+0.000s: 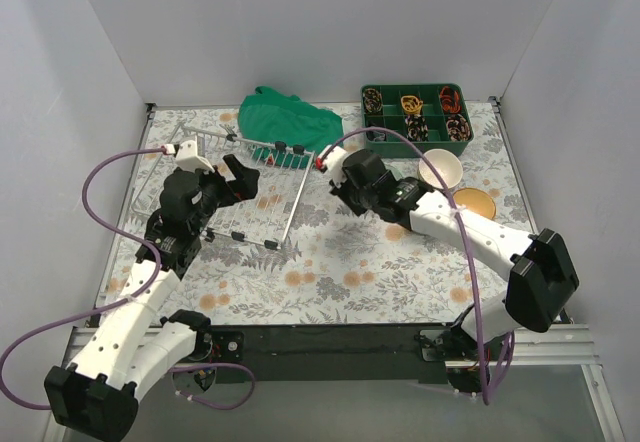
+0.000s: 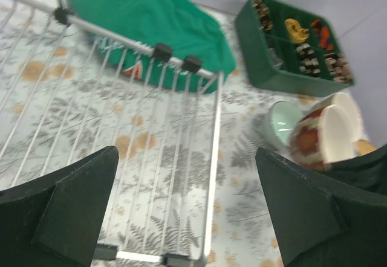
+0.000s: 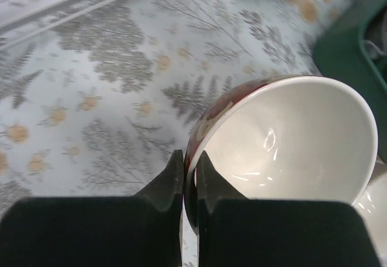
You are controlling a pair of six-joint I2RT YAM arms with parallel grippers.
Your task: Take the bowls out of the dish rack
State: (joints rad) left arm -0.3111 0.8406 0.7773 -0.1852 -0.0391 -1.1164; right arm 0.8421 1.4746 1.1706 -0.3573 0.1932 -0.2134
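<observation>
Dish rack [image 1: 262, 200]: lying left of centre, beneath the left gripper.
Left gripper [image 2: 186, 164]: hovering over the rack wires, jaws gaping wide, gripping nothing.
Right gripper [image 3: 189, 167]: pinching the red bowl's rim, just right of the rack.
Red bowl [image 3: 284, 140]: hanging tilted.
Pale green bowl [image 2: 279, 125]: sitting right of the rack, half hiding behind the red bowl.
Tan bowl [image 1: 474, 202]: lying farther right, nearer.

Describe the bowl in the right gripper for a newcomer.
Find the green tray at the far right. Near it, the right gripper pinches a bowl by its rim. It is red outside, white inside; its neighbour is pale green.
</observation>
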